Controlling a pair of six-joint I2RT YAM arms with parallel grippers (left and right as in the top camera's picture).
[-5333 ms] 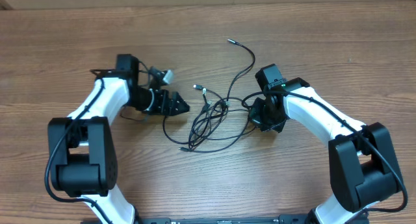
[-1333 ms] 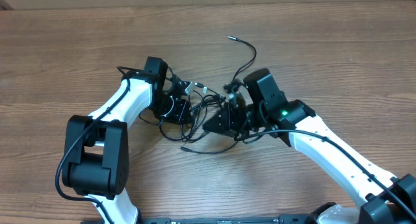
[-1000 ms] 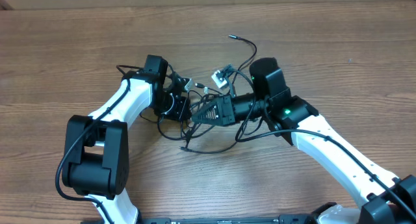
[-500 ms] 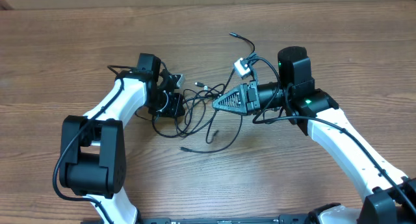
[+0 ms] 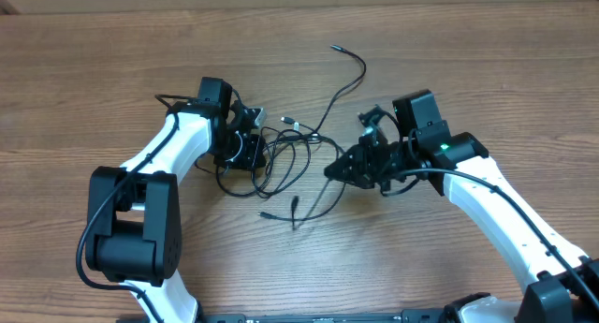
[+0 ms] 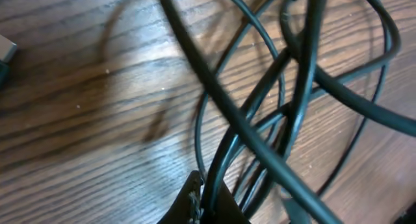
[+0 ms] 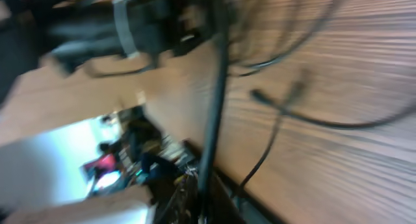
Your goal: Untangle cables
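Wood surface (image 5: 112, 61): cables (image 5: 298, 164) lie tangled at centre, between both arms. I see left claw (image 5: 255, 153) clamped on a strand at the tangle's left edge, right claw (image 5: 329, 170) pinched on one at its right.

overhead: straight down, far, whole table (image 5: 94, 61) | left wrist: very close, low over cables (image 6: 307, 55) | right wrist: tilted, blurred — same cables shared

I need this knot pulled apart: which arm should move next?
Right, probably. The right end effector pinches one cord at the tangle's edge and can draw it outward; the left end effector clamps the bunched loops, better as an anchor.
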